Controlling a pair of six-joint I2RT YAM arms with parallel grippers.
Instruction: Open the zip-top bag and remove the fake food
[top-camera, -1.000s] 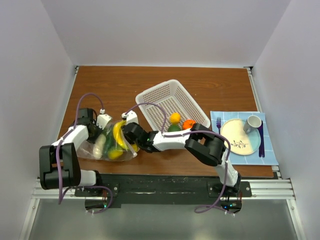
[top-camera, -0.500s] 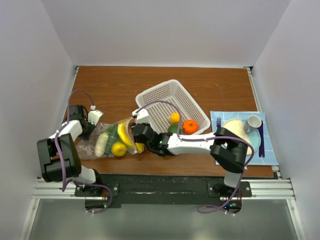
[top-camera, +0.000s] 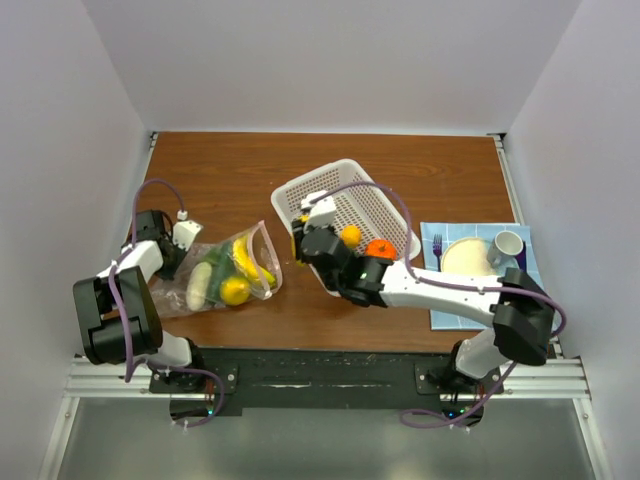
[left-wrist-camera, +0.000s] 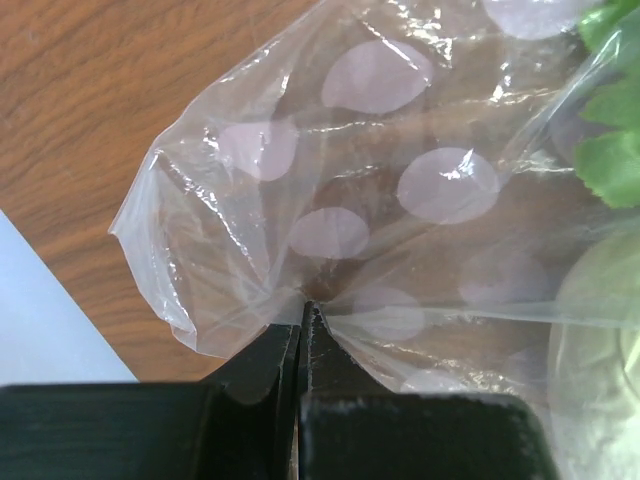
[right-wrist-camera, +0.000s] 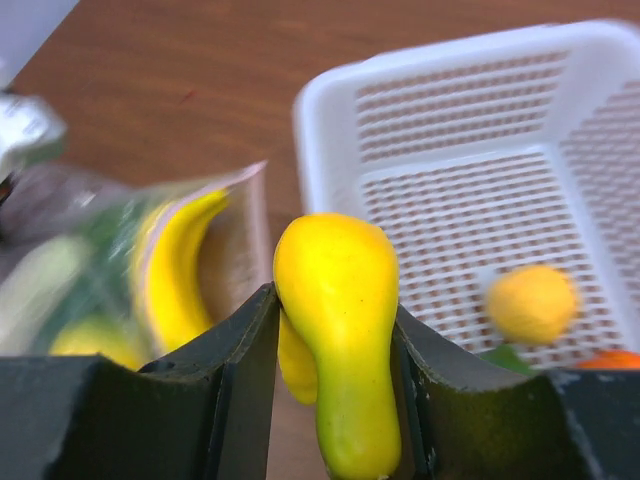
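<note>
The clear zip-top bag (top-camera: 228, 276) lies on the wooden table at the left, its mouth open toward the right. A banana (top-camera: 241, 262), a round yellow piece (top-camera: 235, 292), green pieces and a whitish piece (top-camera: 199, 287) are inside. My left gripper (top-camera: 176, 252) is shut on the bag's far-left corner; in the left wrist view the plastic (left-wrist-camera: 380, 200) bunches at its fingertips (left-wrist-camera: 303, 312). My right gripper (top-camera: 301, 226) is shut on a yellow pear-shaped piece (right-wrist-camera: 338, 320), held over the middle of the white basket's left edge. The bag's banana (right-wrist-camera: 178, 270) shows to the left of it.
The white basket's floor (right-wrist-camera: 450, 200) holds a small yellow-orange fruit (right-wrist-camera: 530, 302); an orange piece (top-camera: 378, 248) and a green one lie there too. A beige plate (top-camera: 466, 260) and a cup (top-camera: 507, 246) stand on a blue mat (top-camera: 538, 305) at the right.
My right gripper has come out of the bag's mouth with the yellow pear-shaped piece and moved right and away, up to the basket. My left gripper kept its hold on the bag.
</note>
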